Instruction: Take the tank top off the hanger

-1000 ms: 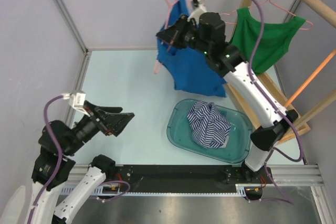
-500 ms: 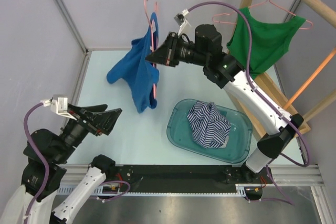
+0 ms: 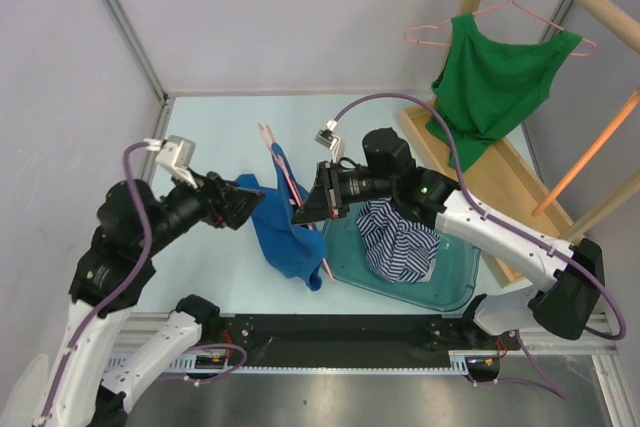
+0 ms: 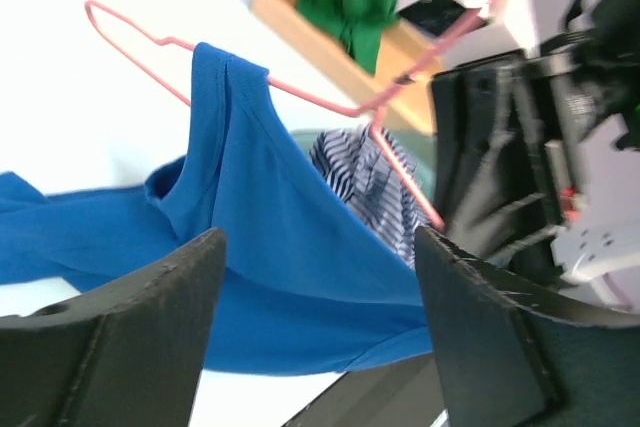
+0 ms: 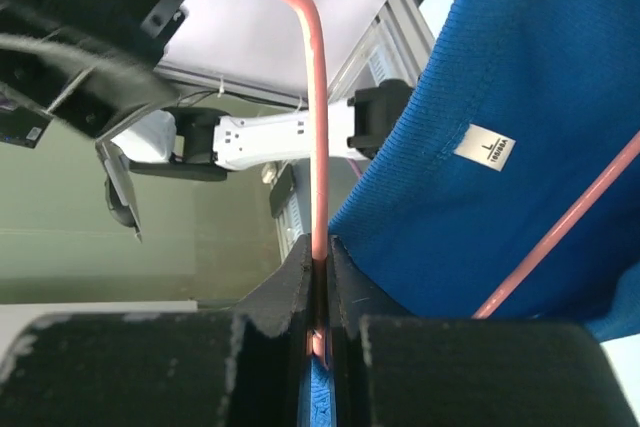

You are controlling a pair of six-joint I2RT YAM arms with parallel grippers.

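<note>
The blue tank top [image 3: 287,234] hangs on a pink wire hanger [image 3: 281,160] above the table's near middle. My right gripper [image 3: 306,210] is shut on the hanger's wire, which runs up between its closed fingers in the right wrist view [image 5: 317,197], with the blue fabric [image 5: 530,147] beside them. My left gripper [image 3: 253,205] is open at the top's left side. In the left wrist view the blue top [image 4: 290,267] hangs between its two spread fingers [image 4: 130,337], and the hanger [image 4: 300,92] crosses above. I cannot tell whether the fingers touch the cloth.
A teal basin [image 3: 455,282] holding a striped garment [image 3: 400,237] sits just right of the blue top. A green tank top [image 3: 497,72] hangs on another pink hanger from the wooden rack [image 3: 500,162] at the back right.
My right gripper carried the hanger with the blue top from near the rack forward and down to the near middle. My left gripper moved a little, close to the top.
</note>
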